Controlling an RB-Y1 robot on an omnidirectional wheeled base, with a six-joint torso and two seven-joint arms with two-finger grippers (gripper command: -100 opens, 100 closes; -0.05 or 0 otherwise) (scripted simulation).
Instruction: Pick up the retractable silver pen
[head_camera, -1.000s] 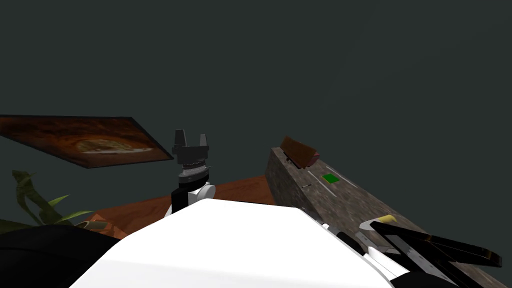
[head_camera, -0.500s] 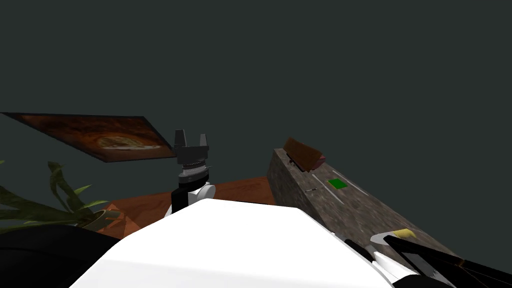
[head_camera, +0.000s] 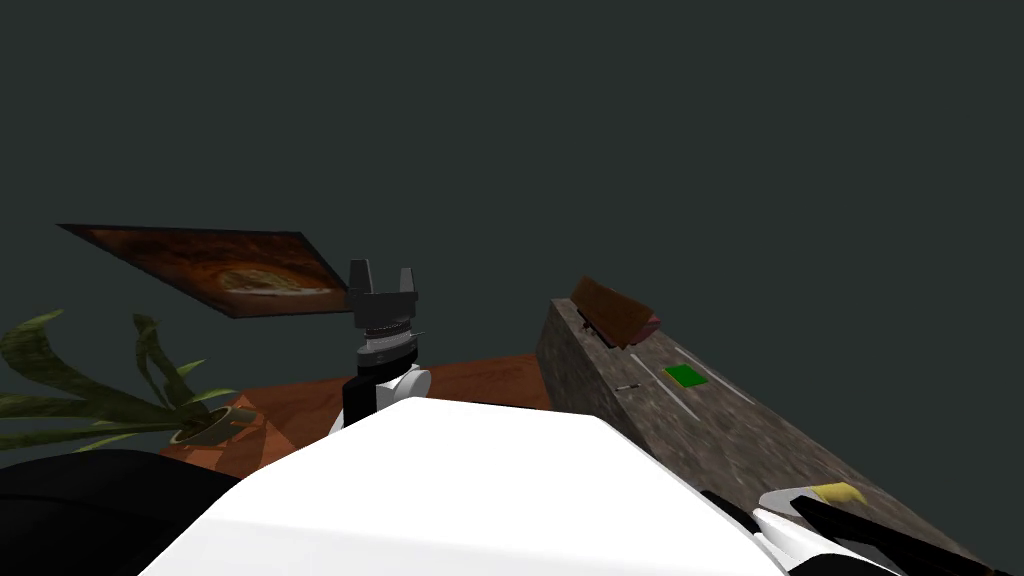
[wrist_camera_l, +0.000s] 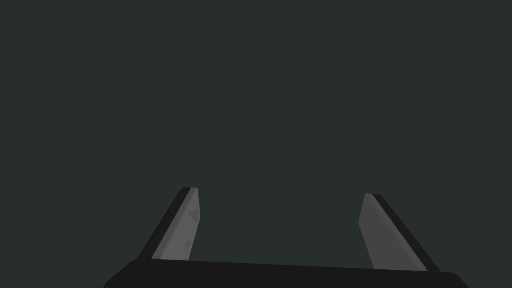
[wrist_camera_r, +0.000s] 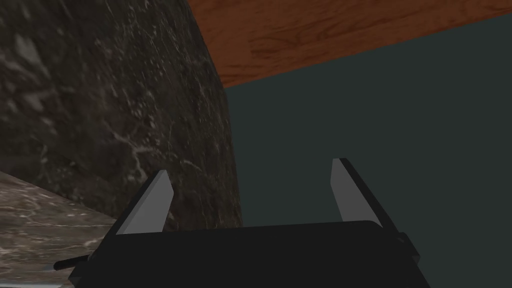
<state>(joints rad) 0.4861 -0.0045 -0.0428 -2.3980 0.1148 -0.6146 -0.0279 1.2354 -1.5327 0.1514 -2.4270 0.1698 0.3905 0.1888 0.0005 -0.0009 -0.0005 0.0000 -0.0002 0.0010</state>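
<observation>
A thin, pale silver pen (head_camera: 665, 388) lies flat on a mottled grey-brown stone worktop (head_camera: 740, 440), to the robot's right. It looks like a slim straight sliver lying crosswise on the top. It sits just beside a small green pad (head_camera: 686, 376), on the side nearer the worktop's front edge. It is too small to make out its clip, tip or button.

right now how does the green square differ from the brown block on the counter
The green square lies flat and thin; the brown block stands taller and looks bigger. The brown block sits at the far end of the stone counter; the green square lies nearer me. Both rest on its top.
</observation>
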